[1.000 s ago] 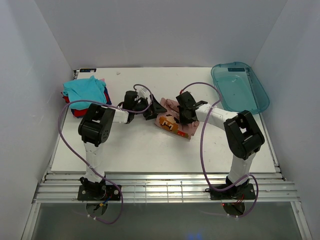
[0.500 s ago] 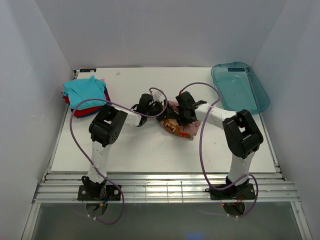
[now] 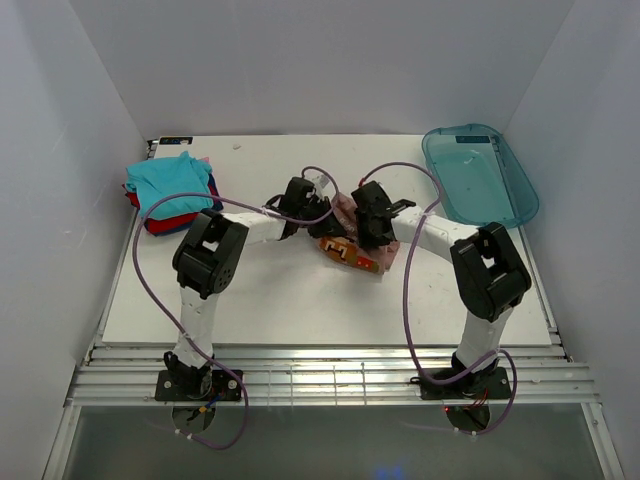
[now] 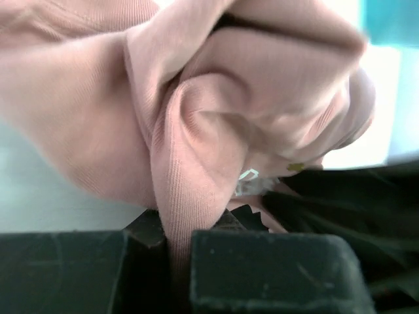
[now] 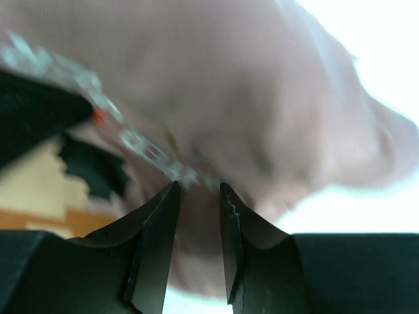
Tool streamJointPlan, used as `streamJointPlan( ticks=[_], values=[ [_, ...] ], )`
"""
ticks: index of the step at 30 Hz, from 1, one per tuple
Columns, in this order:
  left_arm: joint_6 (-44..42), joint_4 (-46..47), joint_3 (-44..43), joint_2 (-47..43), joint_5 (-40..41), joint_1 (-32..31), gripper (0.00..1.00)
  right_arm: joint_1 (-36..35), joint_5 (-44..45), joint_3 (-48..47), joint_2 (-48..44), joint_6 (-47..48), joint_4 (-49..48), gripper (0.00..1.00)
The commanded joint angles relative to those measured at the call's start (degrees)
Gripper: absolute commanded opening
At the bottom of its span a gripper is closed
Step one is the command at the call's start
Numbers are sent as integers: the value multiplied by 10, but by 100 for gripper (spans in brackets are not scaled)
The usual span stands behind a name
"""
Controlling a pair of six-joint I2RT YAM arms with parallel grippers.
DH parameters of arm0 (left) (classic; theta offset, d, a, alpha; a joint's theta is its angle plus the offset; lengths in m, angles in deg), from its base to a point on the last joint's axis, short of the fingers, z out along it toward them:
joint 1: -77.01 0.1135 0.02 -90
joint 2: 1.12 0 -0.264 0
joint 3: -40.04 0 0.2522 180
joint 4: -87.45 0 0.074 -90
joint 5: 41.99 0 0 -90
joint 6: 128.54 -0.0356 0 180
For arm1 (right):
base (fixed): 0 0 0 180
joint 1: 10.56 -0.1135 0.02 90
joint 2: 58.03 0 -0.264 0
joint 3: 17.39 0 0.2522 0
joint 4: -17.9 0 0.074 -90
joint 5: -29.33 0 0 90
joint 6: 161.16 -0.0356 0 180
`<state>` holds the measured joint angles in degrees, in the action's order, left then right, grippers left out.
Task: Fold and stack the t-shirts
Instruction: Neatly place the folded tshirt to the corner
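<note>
The dusty-pink t-shirt (image 3: 350, 250) lies bunched near the middle of the table (image 3: 280, 310), well apart from the folded stack (image 3: 172, 190) at the far-left corner. The left tool (image 4: 177, 245) pinches a ridge of its cloth. The right tool (image 5: 198, 196) stands part-open, cloth in its gap, seemingly ungripped. Pulled by that single pinch, the shirt could drag crumpled, twist or slip free.

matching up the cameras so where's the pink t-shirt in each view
top external: pink t-shirt bunched at the middle of the table.
left wrist: fills most of the frame.
right wrist: blurred, across the upper frame.
shared landmark: its orange-brown print, also lower left in right wrist; not in left wrist.
</note>
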<state>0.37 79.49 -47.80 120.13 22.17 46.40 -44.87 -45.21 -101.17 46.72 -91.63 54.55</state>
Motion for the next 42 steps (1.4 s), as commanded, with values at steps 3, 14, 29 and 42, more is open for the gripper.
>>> streamJointPlan(
  ticks=[3,14,29,42],
  values=[
    [-153,-263,-134,-101,191,44,0,-4,28,-14,-78,10,39,38],
    [-247,-438,-303,-153,316,127,0,-5,13,58,-152,-6,32,41],
    [-268,-467,-333,-218,324,304,0,-11,-22,172,-203,-27,-9,41],
    [-254,-427,-302,-211,259,447,0,-18,-26,197,-231,-36,-8,41]
  ],
)
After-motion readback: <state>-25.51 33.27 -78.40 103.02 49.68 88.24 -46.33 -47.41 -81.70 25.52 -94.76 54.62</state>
